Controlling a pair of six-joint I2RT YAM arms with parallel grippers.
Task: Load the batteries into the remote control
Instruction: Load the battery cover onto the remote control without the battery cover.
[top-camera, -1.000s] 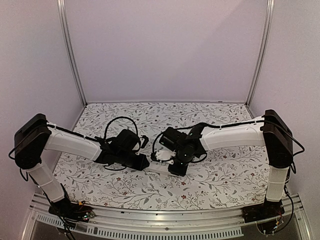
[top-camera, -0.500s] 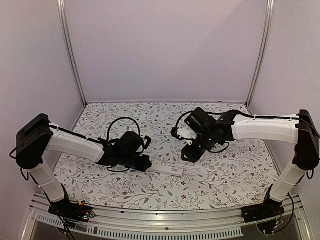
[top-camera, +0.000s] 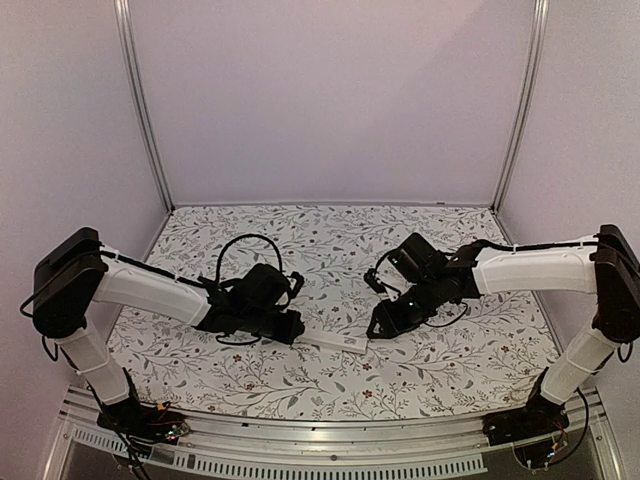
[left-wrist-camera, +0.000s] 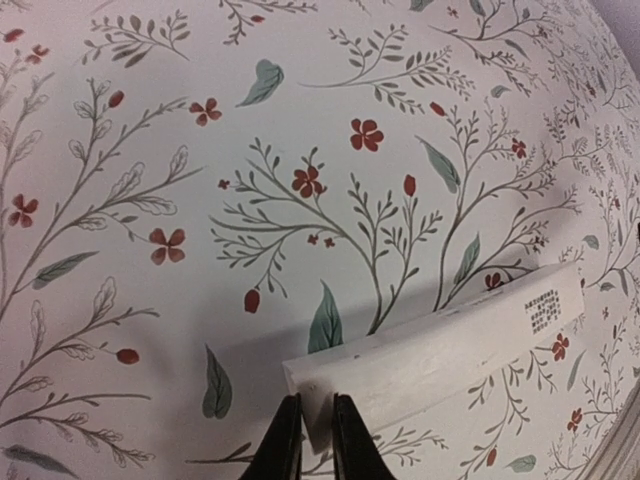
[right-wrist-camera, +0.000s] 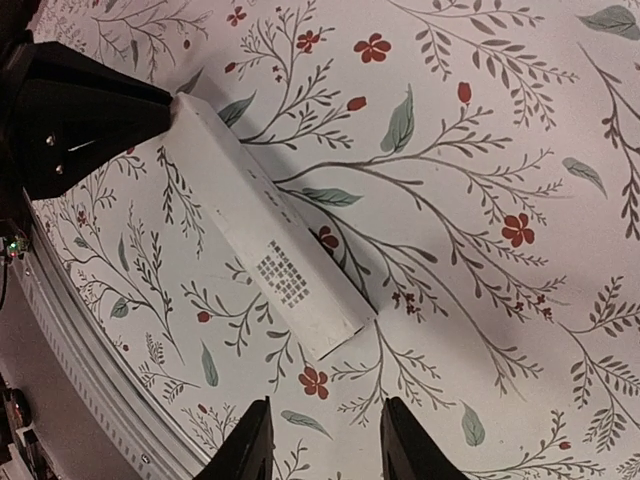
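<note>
Left gripper (left-wrist-camera: 316, 420) pinches the nine o'clock end of the remote control (left-wrist-camera: 440, 350); right gripper (right-wrist-camera: 325, 425) hovers released. A nudge could pivot the thinly held remote.

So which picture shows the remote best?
The right wrist view: the remote lies close and flat-on, its printed label clear. The left wrist view shows it slanted away, one end pinched by the left gripper. The top view shows only a small white bar, one end under that gripper.

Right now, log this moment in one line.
left gripper: shut on remote end | right gripper: open, by remote's free end | batteries: none seen
</note>
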